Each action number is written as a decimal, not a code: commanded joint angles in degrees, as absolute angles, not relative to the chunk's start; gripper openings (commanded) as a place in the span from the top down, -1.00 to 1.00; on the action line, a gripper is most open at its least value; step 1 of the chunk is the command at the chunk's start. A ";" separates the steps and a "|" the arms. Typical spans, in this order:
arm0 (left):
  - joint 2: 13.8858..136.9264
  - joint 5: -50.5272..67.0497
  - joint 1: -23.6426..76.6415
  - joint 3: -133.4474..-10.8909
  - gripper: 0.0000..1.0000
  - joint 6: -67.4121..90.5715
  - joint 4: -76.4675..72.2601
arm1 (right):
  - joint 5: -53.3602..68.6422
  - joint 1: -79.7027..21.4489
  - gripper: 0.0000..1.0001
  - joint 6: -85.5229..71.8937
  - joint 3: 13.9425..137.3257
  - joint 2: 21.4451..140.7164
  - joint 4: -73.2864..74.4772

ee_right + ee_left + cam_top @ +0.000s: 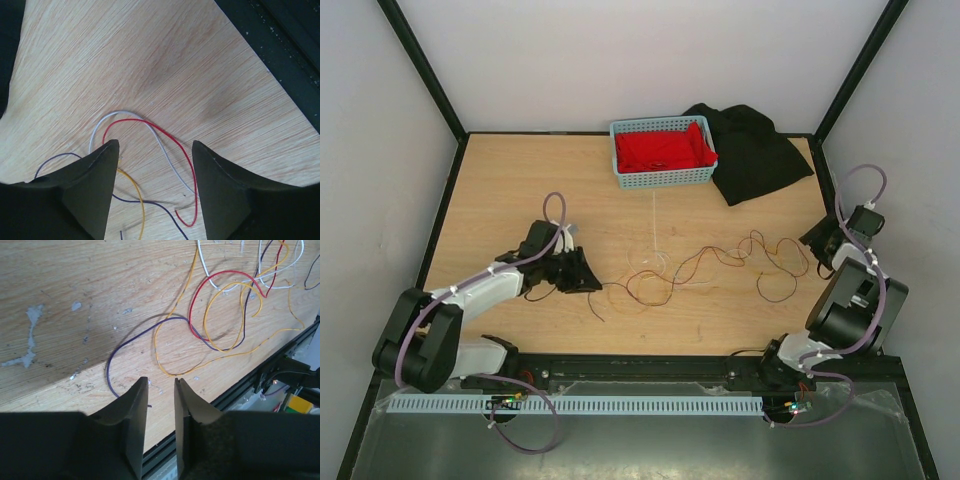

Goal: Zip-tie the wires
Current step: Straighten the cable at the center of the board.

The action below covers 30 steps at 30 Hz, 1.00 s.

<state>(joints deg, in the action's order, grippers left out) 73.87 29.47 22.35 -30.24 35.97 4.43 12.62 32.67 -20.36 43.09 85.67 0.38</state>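
Jaws of left gripper [161, 382]: narrow gap, nothing in it. Jaws of right gripper [155, 146]: wide apart, also empty, straddling the table with red, pale, yellow and purple strands lying loose between and just beyond the fingers. Off the left fingertips, the wires [170, 318] begin with a purple curl nearest, then yellow and red loops further out. In the overhead view the strands sprawl in a long curly line across the middle of the table [520, 190], left gripper at its left end, right gripper at its right end. Zip tie [652, 222] lies straight on the wood, far of the tangle and just near of the blue basket [663, 178]; whether its near tip touches a strand, cannot tell. Black cloth [755, 155] sits right of the basket, out of play. Judgement: bundle not yet formed, tie untouched, task early. Next move wants the strands gathered first. Lower each gripper until the pads meet wood, so these thin strands cannot slip under, close on several at once, then draw both ends inward toward the tie. Risk: single strands springing free.
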 commanded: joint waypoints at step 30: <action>92.87 43.08 33.58 -64.55 -0.98 -17.82 1.60 | 32.76 21.63 -0.99 -29.08 39.94 57.34 -6.19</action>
